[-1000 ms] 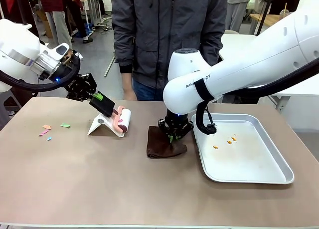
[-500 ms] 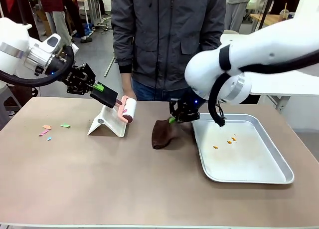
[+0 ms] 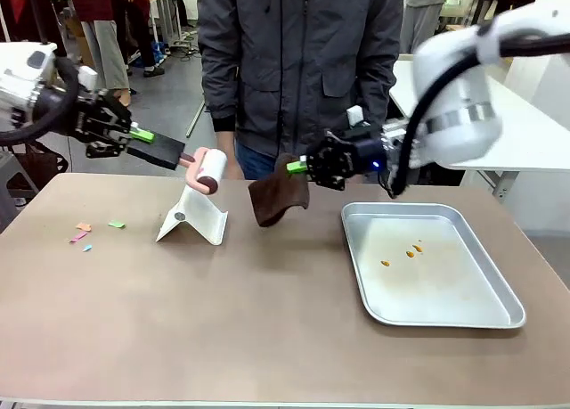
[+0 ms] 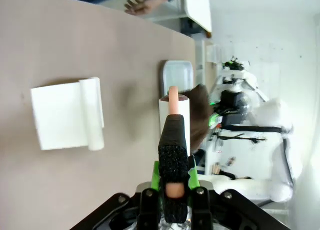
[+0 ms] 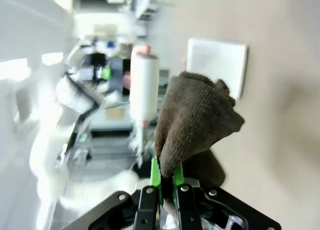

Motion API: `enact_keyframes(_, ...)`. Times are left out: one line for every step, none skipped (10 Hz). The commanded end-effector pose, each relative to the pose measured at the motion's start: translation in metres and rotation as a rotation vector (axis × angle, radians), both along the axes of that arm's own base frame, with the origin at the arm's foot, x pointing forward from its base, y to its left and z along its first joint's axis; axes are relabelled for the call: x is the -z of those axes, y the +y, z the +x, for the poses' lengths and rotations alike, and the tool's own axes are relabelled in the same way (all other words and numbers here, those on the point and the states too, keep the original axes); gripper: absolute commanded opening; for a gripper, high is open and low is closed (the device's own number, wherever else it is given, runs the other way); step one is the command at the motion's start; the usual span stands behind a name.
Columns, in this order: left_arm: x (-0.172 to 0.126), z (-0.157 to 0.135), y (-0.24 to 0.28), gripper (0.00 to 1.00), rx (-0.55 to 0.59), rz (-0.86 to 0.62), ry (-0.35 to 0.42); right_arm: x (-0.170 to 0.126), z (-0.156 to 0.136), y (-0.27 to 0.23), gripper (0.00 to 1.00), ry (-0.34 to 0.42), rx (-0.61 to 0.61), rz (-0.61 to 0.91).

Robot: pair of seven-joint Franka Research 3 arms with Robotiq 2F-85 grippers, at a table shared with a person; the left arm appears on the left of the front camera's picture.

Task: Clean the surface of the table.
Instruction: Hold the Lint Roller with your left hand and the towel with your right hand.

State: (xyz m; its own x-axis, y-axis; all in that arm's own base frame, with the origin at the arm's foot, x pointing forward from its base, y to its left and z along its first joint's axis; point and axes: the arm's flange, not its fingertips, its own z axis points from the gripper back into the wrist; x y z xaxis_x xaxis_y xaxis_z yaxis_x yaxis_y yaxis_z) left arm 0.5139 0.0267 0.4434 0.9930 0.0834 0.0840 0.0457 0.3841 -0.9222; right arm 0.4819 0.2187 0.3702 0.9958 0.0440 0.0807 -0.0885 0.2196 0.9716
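Across the lower frame, your tabletop [image 3: 223, 320] looks flat, rigid and smooth: nothing to grab, so press down and wipe. Upper left, left hand [image 3: 147, 142] clamps the lint roller [image 3: 211, 168]; centre, right hand [image 3: 298, 167] pinches the limp cloth [image 3: 272, 200].

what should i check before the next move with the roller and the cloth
1. Left tool grip on the roller: ok, shut on its handle.
2. Roller free of the stand: ok, it hangs above the stand.
3. Right tool grip on the cloth: ok, shut on one edge; the cloth hangs above the table.
4. Table clean: not ok, paper scraps lie near its left end.
5. Tray clean: not ok, orange crumbs lie in it.
6. Gap to the person at the far edge, just behind roller and cloth: cannot tell.
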Motion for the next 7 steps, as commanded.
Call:
enact_keyframes(-0.004,-0.020,0.032,0.14,-0.055,-0.124,-0.039,0.006,-0.045,-0.039,0.00,0.089,-0.175,0.122)
enact_keyframes(-0.004,-0.033,0.050,0.14,0.032,-0.173,-0.040,-0.002,-0.054,-0.046,0.00,0.136,-0.103,0.132)
enact_keyframes(-0.002,-0.045,0.064,0.14,0.027,-0.175,-0.052,-0.012,-0.075,-0.062,0.00,0.106,-0.047,0.138)
enact_keyframes(0.002,-0.061,0.084,0.14,0.031,-0.168,-0.052,-0.020,-0.092,-0.076,0.00,0.092,0.002,0.133)
enact_keyframes(0.008,-0.074,0.104,0.14,0.055,-0.160,-0.048,-0.026,-0.111,-0.099,0.00,0.080,0.084,0.120)
enact_keyframes(0.014,-0.087,0.130,0.14,0.112,-0.164,-0.049,-0.029,-0.123,-0.126,0.00,0.097,0.145,0.121)
enact_keyframes(0.019,-0.099,0.157,0.14,0.143,-0.187,-0.049,-0.030,-0.128,-0.155,0.00,0.122,0.217,0.119)
